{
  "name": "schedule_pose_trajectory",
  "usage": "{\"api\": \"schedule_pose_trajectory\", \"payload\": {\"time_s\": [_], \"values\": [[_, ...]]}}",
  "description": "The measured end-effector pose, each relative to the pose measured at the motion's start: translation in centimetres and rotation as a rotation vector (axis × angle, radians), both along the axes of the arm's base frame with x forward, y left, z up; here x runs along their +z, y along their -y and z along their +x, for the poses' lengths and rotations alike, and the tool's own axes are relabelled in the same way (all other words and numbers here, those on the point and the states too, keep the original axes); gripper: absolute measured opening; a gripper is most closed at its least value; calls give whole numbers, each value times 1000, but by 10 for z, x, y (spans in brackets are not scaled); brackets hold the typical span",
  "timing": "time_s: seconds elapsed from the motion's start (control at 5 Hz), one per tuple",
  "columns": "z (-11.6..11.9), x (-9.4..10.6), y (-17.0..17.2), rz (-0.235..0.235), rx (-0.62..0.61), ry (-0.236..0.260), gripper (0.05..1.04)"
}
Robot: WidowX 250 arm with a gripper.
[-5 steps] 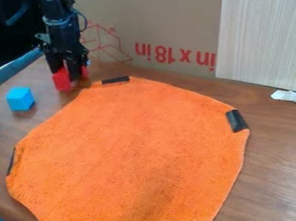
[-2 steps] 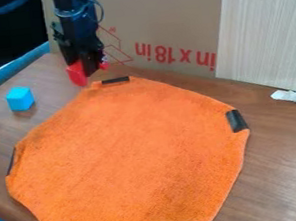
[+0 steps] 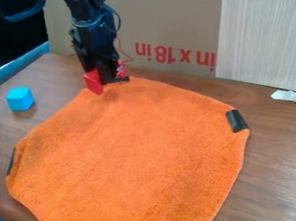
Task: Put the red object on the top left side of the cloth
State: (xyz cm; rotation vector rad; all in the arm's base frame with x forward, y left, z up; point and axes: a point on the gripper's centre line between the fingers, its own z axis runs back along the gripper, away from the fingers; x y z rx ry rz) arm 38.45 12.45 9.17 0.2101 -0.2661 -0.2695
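At the top edge of the orange cloth, gripper clamped on the red object; blue cube off the cloth's upper left side.

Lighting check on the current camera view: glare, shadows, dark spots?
Camera view: faint sheen on the table at lower right, no harsh glare; soft shadow at the foot of the blue cube; background at upper left nearly black; cloth fairly evenly lit.
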Motion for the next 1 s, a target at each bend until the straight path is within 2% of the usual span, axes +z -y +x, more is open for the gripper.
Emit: {"api": "schedule_pose_trajectory", "payload": {"time_s": [0.4, 0.6, 0.8, 1.0], "values": [[1, -10, 14, 21, -86, 3, 556], [0, -11, 16, 46, -110, -18, 622], [-4, -11, 19, 40, -114, -48, 912], [-4, -11, 19, 39, -117, -47, 1009]]}}
